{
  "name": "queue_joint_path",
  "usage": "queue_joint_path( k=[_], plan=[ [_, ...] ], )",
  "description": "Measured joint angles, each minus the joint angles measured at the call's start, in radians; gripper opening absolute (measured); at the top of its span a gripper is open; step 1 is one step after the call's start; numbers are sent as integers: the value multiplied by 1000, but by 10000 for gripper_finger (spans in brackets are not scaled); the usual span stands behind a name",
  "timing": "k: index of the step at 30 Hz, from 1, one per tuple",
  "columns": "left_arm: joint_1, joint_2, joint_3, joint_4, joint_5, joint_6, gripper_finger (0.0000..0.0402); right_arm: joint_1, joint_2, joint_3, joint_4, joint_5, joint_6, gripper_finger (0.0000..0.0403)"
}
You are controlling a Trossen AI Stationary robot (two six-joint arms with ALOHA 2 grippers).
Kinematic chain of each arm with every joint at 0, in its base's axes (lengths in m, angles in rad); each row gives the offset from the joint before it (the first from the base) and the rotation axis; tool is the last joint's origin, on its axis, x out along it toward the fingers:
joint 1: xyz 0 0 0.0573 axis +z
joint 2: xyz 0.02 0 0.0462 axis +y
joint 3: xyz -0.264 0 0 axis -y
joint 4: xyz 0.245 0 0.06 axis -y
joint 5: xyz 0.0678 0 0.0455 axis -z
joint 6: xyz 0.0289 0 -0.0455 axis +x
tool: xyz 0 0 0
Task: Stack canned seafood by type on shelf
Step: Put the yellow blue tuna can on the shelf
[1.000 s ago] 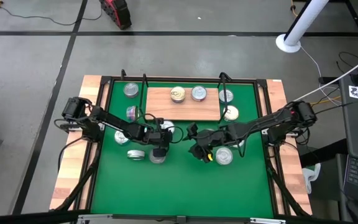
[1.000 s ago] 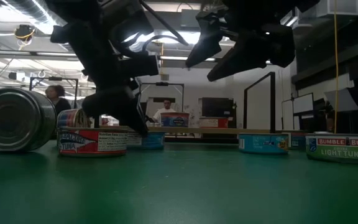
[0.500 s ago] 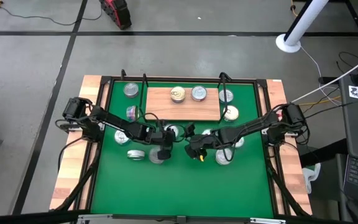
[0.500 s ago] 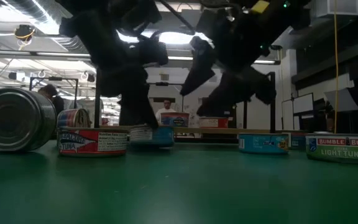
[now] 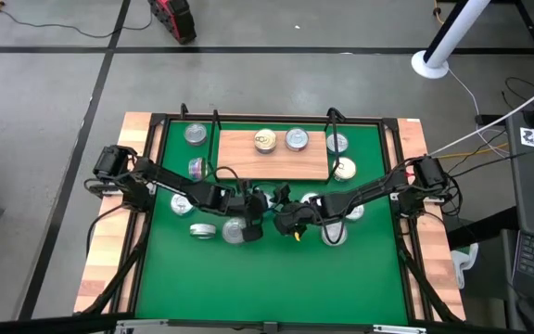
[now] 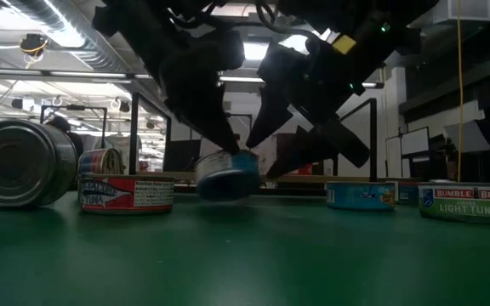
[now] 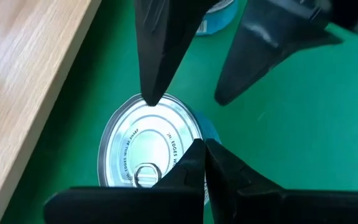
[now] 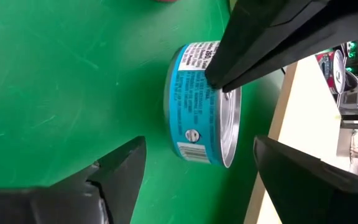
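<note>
We see two dark, slim, jointed arms, matte black throughout. Black cables loop along the left arm (image 5: 170, 188) and the right arm (image 5: 378, 192). Each ends in two flat, tapered black fingers (image 7: 160, 50). A small yellow tag (image 5: 297, 234) marks the right wrist.

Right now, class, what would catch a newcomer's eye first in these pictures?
The two dark grippers meeting at the middle of the green mat: the shut left gripper holds a flat blue-labelled tin up by its edge, tipping it, while the open right gripper straddles it. Behind them, two round tins sit on the light-brown wooden shelf.
</note>
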State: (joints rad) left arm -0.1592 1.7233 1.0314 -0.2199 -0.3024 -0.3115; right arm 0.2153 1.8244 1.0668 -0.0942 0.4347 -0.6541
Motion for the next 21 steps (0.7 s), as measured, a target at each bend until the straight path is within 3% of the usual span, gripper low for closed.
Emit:
queue_joint_path(
  k=[14, 21],
  plan=[
    [0, -2, 47, 2, 44, -8, 0, 0, 0, 0, 19, 15, 101, 294],
    [0, -2, 47, 2, 54, -10, 0, 1, 0, -1, 13, 22, 102, 235]
  ],
)
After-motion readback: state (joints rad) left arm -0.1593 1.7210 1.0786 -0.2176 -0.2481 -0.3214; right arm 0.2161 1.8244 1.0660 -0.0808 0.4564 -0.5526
